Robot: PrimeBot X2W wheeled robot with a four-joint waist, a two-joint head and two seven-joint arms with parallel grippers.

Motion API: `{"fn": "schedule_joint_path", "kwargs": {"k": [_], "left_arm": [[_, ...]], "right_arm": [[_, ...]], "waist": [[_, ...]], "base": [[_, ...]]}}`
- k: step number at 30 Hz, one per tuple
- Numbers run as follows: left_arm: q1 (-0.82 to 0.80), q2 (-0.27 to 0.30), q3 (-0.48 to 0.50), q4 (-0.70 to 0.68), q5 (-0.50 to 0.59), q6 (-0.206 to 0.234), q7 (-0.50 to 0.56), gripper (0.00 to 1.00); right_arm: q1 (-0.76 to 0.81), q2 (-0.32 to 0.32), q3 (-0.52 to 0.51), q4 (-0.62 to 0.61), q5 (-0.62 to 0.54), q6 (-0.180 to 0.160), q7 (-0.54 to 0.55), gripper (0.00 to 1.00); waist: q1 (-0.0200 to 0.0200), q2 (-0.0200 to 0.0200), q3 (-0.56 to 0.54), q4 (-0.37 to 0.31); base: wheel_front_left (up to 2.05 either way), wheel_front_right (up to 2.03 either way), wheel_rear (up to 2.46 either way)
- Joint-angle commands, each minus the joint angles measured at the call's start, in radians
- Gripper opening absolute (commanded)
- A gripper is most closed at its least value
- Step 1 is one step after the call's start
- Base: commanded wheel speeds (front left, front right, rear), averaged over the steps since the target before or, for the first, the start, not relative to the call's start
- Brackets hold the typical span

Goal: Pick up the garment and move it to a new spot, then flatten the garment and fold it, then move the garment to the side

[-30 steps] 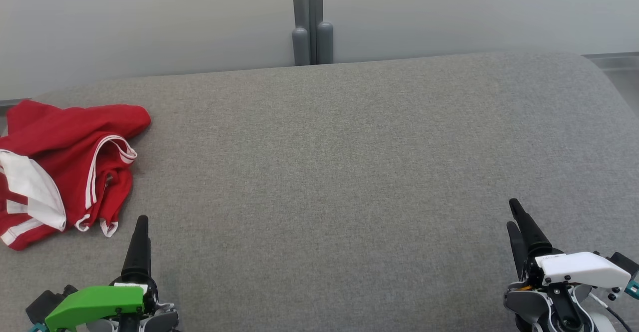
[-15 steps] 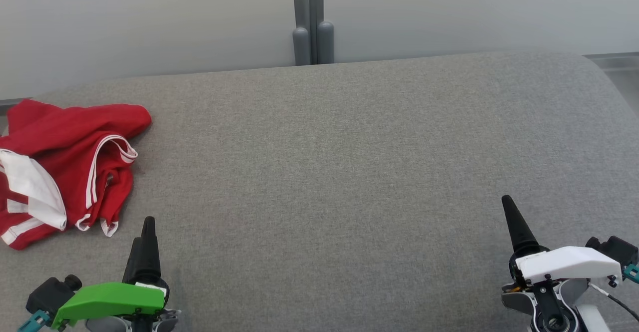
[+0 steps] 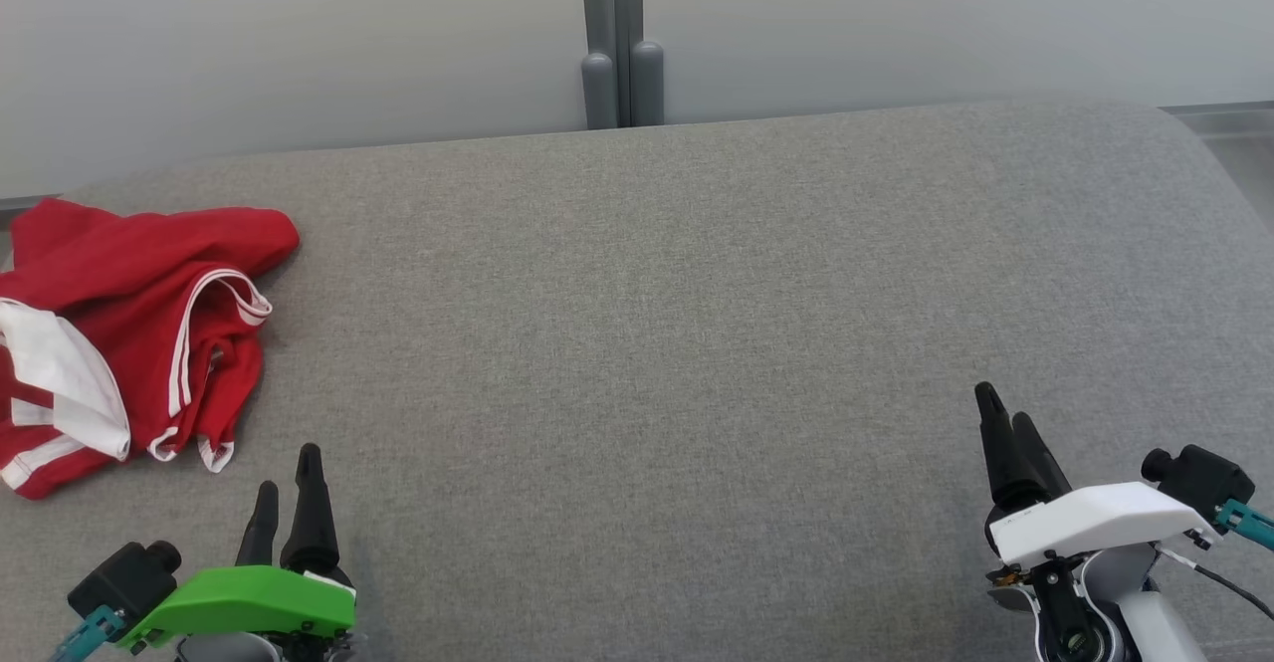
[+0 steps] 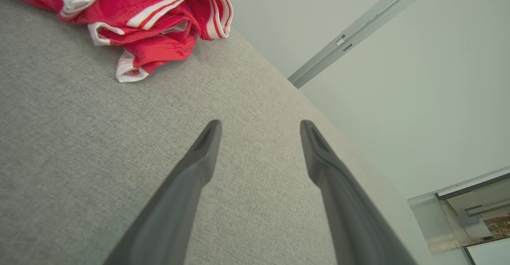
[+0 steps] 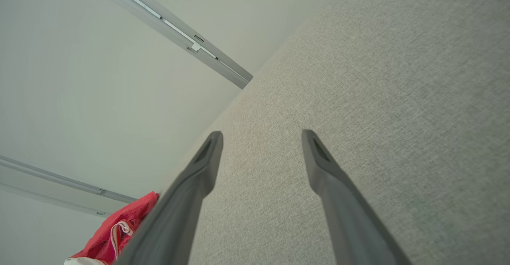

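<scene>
Left gripper is seen at the lower left of the head view, both dark fingers spread apart and nothing held between them. Right gripper is seen at the lower right, also spread wide and empty. Red garment with white stripes is bunched up at the far left of the grey fabric surface, near the left gripper and a bit ahead of it, not touched. It's well apart from the right gripper. Behind the surface, a grey post can be made out against the pale wall.
</scene>
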Motion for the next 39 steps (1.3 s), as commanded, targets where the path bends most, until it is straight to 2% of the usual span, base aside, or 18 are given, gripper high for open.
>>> {"fn": "schedule_joint_path", "kwargs": {"k": [1, 18, 39], "left_arm": [[-0.019, 0.007, -0.002, -0.003, 0.054, 0.007, -0.013, 1.00], [-0.028, 0.007, -0.016, -0.007, 0.237, 0.007, -0.059, 1.00], [-0.043, 0.009, -0.062, 0.023, 0.404, 0.017, -0.110, 1.00]], "right_arm": [[-0.027, -0.009, 0.006, -0.014, -0.050, 0.000, -0.016, 1.00], [-0.039, -0.007, 0.027, -0.018, -0.245, 0.000, -0.066, 1.00], [-0.048, -0.003, 0.048, -0.031, -0.425, 0.000, -0.123, 1.00]], "waist": [[0.0000, -0.0001, 0.001, -0.001], [0.0000, -0.0001, 0.011, -0.002], [0.0000, -0.0001, 0.027, -0.015]], "base": [[0.00, 0.00, 0.00], [0.00, 0.00, 0.00], [0.00, 0.00, 0.00]]}}
